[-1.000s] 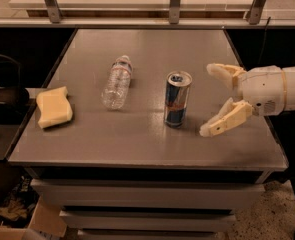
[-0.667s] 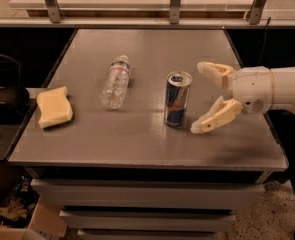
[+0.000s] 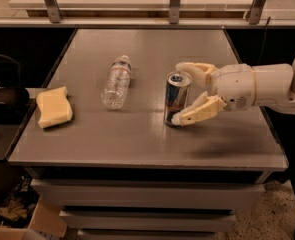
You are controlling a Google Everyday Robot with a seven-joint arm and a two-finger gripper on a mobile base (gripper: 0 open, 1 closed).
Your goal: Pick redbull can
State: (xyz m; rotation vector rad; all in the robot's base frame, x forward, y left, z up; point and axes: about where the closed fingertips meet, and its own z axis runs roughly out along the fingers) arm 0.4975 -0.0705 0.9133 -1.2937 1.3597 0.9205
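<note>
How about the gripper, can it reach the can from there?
Probably yes. The gripper is open with one finger on each side of the can; the bottle lies well off to the side.

Cream gripper (image 3: 177, 93) jaws around blue-silver redbull can (image 3: 176, 103); yellow sponge (image 3: 53, 106); clear bottle (image 3: 116, 82); grey table (image 3: 152, 141).

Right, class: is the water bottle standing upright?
No, the water bottle lies on its side, apart from the upright redbull can that the open gripper flanks.
</note>
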